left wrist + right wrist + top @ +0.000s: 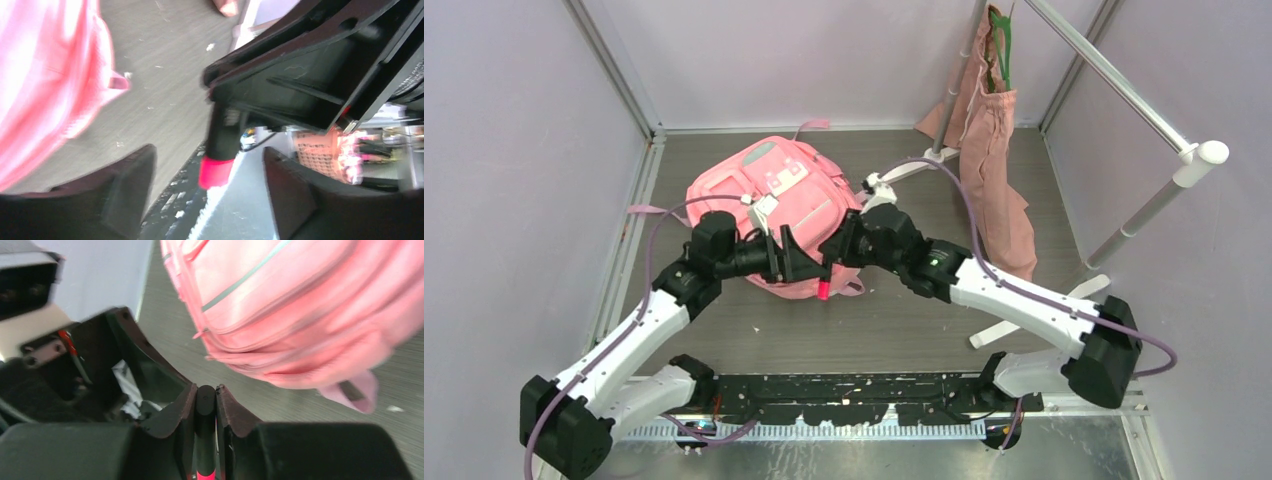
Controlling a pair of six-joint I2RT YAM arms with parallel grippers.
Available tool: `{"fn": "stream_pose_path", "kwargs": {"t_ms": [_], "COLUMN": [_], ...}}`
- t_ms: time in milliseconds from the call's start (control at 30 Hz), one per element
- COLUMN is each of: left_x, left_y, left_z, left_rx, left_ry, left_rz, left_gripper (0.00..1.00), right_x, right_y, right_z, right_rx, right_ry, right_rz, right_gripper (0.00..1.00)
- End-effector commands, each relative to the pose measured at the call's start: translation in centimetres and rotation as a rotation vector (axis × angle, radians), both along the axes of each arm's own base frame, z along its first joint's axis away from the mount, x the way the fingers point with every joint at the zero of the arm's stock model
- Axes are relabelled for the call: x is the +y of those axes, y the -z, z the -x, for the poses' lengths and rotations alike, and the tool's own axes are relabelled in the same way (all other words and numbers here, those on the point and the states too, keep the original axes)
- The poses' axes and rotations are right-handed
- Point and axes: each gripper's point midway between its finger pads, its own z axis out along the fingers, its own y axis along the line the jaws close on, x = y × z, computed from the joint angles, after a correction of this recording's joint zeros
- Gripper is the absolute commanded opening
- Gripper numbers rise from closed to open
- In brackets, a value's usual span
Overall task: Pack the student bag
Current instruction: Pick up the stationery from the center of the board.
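Observation:
The student bag (769,195), a bright pink backpack, lies on the table at the back left; it also shows in the left wrist view (45,75) and the right wrist view (300,305). My right gripper (836,252) is shut on a black marker with a red end (824,290), held just in front of the bag's near edge. The right wrist view shows the marker (205,410) clamped between the jaws. My left gripper (807,268) is open, its fingers (125,190) on either side of the marker's red end (216,171) without touching it.
A dusty-pink cloth sack (994,150) hangs on a green hanger from a white rack (1124,90) at the back right. The rack's foot (1024,320) lies on the table near my right arm. Enclosure walls stand left, right and behind.

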Motion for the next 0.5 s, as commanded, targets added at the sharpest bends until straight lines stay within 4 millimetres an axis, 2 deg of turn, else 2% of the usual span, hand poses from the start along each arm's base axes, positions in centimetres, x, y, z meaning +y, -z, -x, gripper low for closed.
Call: {"fn": "stream_pose_path", "kwargs": {"t_ms": [0, 67, 133, 200, 300, 367, 467], "left_x": [1.8, 3.4, 4.7, 6.0, 6.9, 6.2, 4.7], "left_y": [-1.5, -0.8, -0.1, 1.1, 2.9, 4.0, 5.1], "left_z": [-2.8, -4.6, -7.0, -9.3, -11.9, -13.0, -13.7], "left_rx": [-0.121, -0.13, -0.147, -0.152, -0.226, -0.297, -0.366], "left_ry": [-0.076, -0.142, -0.194, -0.235, -0.246, -0.202, -0.119], "left_rz": [-0.183, -0.323, -0.459, -0.597, -0.813, -0.903, -0.945], "left_gripper": [0.92, 0.98, 0.98, 0.97, 0.93, 0.93, 0.89], "right_x": [-7.2, -10.2, -13.0, -14.6, -15.6, -15.8, -15.8], "right_y": [-1.8, -1.4, -0.5, 0.3, 1.1, 1.4, 1.9], "right_z": [-2.3, -3.0, -3.5, -3.4, -3.0, -2.6, -2.3], "right_rx": [-0.107, -0.112, -0.102, -0.088, -0.068, -0.056, -0.039], "right_ry": [0.221, 0.292, 0.354, 0.38, 0.388, 0.39, 0.392], "right_rz": [0.101, 0.135, 0.18, 0.209, 0.231, 0.227, 0.212], "right_gripper": [0.01, 0.01, 0.01, 0.01, 0.01, 0.01, 0.01]}}
